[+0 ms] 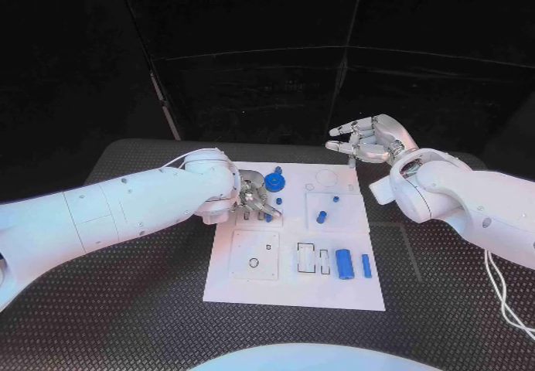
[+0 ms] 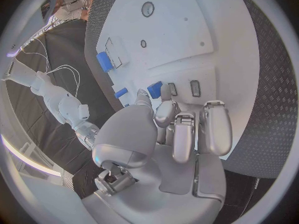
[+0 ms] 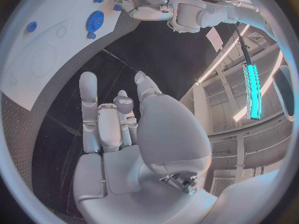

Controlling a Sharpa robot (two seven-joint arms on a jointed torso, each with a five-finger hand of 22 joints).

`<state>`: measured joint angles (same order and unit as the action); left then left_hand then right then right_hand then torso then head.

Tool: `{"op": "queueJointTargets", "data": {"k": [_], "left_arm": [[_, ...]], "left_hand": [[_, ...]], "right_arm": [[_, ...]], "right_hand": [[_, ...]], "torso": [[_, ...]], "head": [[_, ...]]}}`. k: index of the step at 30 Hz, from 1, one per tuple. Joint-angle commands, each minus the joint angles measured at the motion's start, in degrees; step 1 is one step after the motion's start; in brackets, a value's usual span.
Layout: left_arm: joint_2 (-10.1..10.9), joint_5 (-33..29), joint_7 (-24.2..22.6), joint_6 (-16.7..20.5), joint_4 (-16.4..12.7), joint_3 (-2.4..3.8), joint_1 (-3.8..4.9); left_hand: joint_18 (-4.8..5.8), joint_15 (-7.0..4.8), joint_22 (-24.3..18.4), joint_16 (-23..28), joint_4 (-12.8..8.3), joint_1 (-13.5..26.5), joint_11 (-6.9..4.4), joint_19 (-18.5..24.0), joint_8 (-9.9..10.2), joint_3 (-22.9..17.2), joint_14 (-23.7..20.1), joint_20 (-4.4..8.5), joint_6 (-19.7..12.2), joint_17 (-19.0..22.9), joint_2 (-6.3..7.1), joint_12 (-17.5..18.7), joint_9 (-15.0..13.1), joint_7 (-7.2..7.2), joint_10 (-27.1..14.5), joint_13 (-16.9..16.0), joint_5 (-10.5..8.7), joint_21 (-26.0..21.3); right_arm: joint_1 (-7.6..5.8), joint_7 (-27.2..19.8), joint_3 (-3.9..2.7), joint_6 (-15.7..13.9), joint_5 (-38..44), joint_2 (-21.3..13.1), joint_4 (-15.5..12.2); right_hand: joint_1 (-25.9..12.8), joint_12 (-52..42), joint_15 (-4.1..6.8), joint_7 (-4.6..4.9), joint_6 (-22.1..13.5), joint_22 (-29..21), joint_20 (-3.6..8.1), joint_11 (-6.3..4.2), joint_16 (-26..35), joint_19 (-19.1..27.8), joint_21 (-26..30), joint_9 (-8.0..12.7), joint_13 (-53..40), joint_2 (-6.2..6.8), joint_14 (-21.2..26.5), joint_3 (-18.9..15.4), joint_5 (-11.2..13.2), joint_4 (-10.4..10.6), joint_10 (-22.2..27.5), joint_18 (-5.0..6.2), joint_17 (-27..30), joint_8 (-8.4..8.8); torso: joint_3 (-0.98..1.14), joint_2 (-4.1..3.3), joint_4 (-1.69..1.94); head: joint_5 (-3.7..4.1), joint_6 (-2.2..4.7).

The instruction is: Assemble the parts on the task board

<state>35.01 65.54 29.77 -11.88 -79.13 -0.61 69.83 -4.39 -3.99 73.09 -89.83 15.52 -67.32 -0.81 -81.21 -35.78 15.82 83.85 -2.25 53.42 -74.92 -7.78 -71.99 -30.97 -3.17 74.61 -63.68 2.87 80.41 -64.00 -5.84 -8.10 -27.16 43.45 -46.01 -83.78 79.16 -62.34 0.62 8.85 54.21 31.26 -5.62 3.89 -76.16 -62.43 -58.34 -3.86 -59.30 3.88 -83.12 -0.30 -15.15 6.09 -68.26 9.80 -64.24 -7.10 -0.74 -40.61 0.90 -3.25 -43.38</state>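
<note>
Several blue parts are seen spread over the white task board, which lies in the middle of the head view on the black desk. A blue gear is seated near the board's upper left, and a short blue peg appears to stand in the square panel right of centre. A larger blue cylinder and a slimmer blue bar lie loose at the lower right, beside empty rectangular outlines; the recesses at the lower left also look unfilled.

A small blue part stands between the tips of the left hand, not yet gripped, just left of the board's centre in the head view; in the left wrist view its fingers are curled narrowly around that piece, right over small slots in the board.

The right hand is held above the desk past the board's upper right corner, its fingers loosely spread and holding nothing.

The assembly is judged only partly done: the piece at the left hand is yet to be gripped, and the loose cylinder and bar are yet to be placed.
</note>
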Motion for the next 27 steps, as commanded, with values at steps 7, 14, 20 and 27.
{"op": "queueJointTargets", "data": {"k": [7,14,20,27], "left_arm": [[-0.14,-0.01,0.32,-0.51,-0.04,0.04,0.1],[0.04,-1.19,0.22,0.89,-0.1,0.04,0.1],[0.47,-3.21,0.18,1.39,-0.26,0.03,0.08],[1.36,-4.97,-0.01,3.09,-1.04,0.03,0.06]], "left_hand": [[0.81,-0.07,0.12,-0.17,-3.75,-6.43,-0.09,0.27,-0.61,-3.92,6.15,-0.15,-1.11,-15.08,-2.87,0.55,-1.24,0.18,-0.55,0.09,-0.04,0.19],[0.75,-0.35,-0.03,-0.17,-7.22,-11.24,-0.41,0.5,-0.24,-8.05,6.15,0.1,-2.09,-15.08,-4.87,0.99,-1.65,0.51,-0.9,0.37,-0.06,0.03],[0.76,-0.55,0.07,-0.17,-10.59,-14.91,-0.56,0.58,0.42,-12.33,6.15,0.34,-2.99,-15.08,-5.25,1.75,-1.8,0.58,-1.42,0.87,-0.04,0.0],[0.74,-0.47,0.01,-0.17,-12.54,-13.9,-0.22,0.79,1.14,-19.26,6.15,0.13,-3.19,-15.08,-3.08,3.19,-2.11,0.06,-1.95,2.07,0.02,-0.2]], "right_arm": [[-0.12,-0.15,-0.05,0.64,0.16,0.25,0.33],[-0.12,-0.14,-0.05,0.87,0.16,0.57,0.69],[-0.11,-0.12,-0.05,1.11,0.17,0.79,0.95],[-0.11,-0.11,-0.05,1.42,0.17,0.95,1.26]], "right_hand": [[0.58,-0.05,-0.22,0.08,-0.52,-0.29,-0.14,0.05,0.32,-0.14,0.72,-0.07,0.38,-0.78,0.27,-0.07,-2.1,-0.36,0.44,0.32,-0.04,-0.32],[0.86,-0.04,-0.21,0.11,-0.64,-0.57,-0.12,0.03,0.44,-0.28,1.07,-0.08,0.83,-0.85,0.27,0.22,-4.04,-0.57,0.7,0.34,-0.01,-0.55],[0.92,-0.06,-0.21,0.11,-0.68,-0.64,-0.11,0.03,0.46,-0.31,1.16,-0.08,0.93,-0.84,0.27,0.3,-4.45,-0.62,0.74,0.35,-0.02,-0.61],[0.92,-0.11,-0.21,0.12,-0.7,-0.59,-0.11,0.03,0.45,-0.37,1.16,-0.08,0.93,-0.84,0.26,0.35,-4.67,-0.62,0.72,0.33,-0.06,-0.64]], "torso": [[-0.02,0.0,-0.01],[0.01,0.0,-0.02],[-0.01,0.03,0.09],[0.01,0.04,0.09]], "head": [[-0.04,-0.23],[-0.07,-0.33],[-0.03,-0.39],[-0.12,-0.16]]}}
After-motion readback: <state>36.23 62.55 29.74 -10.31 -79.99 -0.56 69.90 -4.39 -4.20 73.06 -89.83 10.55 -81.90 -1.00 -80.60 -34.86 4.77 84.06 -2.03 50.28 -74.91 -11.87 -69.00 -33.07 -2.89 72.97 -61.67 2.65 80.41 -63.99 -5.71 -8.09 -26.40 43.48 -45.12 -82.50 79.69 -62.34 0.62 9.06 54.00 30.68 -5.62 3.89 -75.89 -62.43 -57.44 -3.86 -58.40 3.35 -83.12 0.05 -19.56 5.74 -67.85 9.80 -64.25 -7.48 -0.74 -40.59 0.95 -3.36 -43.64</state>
